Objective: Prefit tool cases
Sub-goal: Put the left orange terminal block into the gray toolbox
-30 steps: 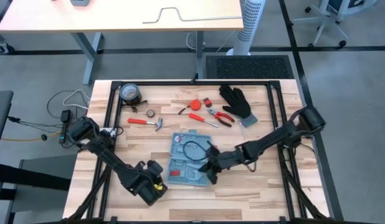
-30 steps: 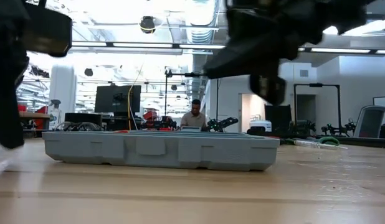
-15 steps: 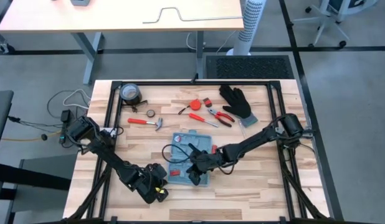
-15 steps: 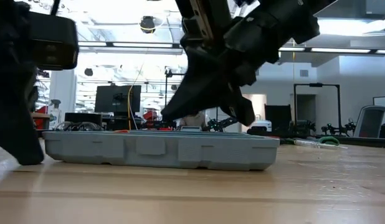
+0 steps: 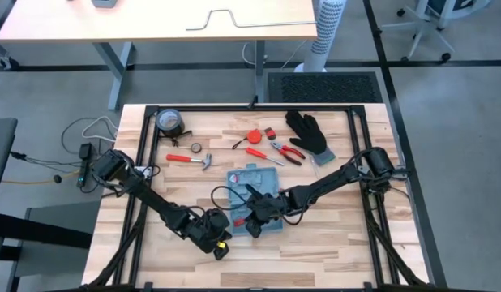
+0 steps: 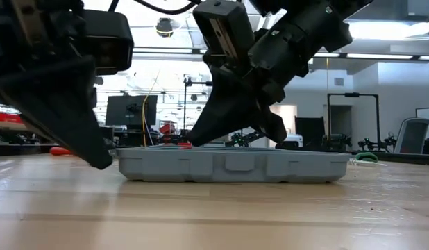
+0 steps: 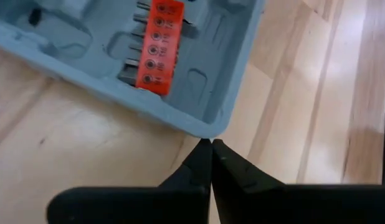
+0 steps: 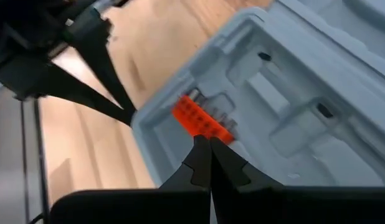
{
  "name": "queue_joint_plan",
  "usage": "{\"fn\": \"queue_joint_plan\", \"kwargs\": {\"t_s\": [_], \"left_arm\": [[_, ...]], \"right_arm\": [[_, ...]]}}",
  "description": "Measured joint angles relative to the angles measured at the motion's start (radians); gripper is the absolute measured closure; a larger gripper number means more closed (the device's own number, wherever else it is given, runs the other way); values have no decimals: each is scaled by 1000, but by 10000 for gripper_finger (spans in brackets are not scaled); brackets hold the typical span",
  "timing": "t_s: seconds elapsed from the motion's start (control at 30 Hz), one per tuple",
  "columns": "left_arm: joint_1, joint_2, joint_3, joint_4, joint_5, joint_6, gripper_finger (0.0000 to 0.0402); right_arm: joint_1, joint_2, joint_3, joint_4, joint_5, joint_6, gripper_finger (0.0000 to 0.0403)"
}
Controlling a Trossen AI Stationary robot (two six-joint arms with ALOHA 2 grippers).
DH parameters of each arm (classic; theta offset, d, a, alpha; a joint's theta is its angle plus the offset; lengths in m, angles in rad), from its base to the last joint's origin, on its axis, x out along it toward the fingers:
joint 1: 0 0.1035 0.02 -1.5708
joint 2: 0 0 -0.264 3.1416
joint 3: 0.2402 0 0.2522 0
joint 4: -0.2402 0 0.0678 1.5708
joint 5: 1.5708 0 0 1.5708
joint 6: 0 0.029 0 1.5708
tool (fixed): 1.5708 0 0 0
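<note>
The light-blue tool case [image 5: 263, 180] lies open and flat on the wooden table, near its middle, with an orange bit holder [image 8: 202, 121] in one of its slots. My left gripper [image 5: 226, 235] is shut at the case's near left corner, low over the table. My right gripper [image 5: 249, 222] is shut and reaches down into the case's near left part, above the bit holder. In the low view the case [image 6: 235, 169] stands between the two arms. My left gripper touches the case's near left corner [image 7: 208, 129] with the tips of its shut fingers [image 7: 211, 146]. It comes at the corner slanting down from the table's left and near side. The case lies flat on the table. My right gripper has its shut fingertips [image 8: 205, 142] on the near edge of the orange bit holder [image 8: 211, 132], which sits in its slot. The fingers slant down from the table's right side.
On the far half of the table lie a hammer [image 5: 194, 160], a tape roll [image 5: 168, 122], red-handled pliers [image 5: 288, 152], small red tools [image 5: 254, 136] and a black glove [image 5: 309, 134]. A black cable loop [image 5: 226, 193] hangs over the case.
My left gripper has gone toward the table's right edge up to the case's corner. My right gripper has gone toward the table's left and down into the case. The case has slid a little toward the table's right edge, staying flat.
</note>
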State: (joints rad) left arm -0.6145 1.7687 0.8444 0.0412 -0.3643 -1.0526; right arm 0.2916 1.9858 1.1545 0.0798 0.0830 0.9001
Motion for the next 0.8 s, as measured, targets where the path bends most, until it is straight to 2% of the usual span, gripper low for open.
{"fn": "queue_joint_plan", "kwargs": {"t_s": [0.57, 0.8], "left_arm": [[-4, 0, 0, -5, 16, 46, 401], [19, 0, 1, -7, 21, 62, 401]], "right_arm": [[-20, 0, 0, -43, 9, 8, 403], [-3, 46, 1, 26, -23, 38, 403]]}}
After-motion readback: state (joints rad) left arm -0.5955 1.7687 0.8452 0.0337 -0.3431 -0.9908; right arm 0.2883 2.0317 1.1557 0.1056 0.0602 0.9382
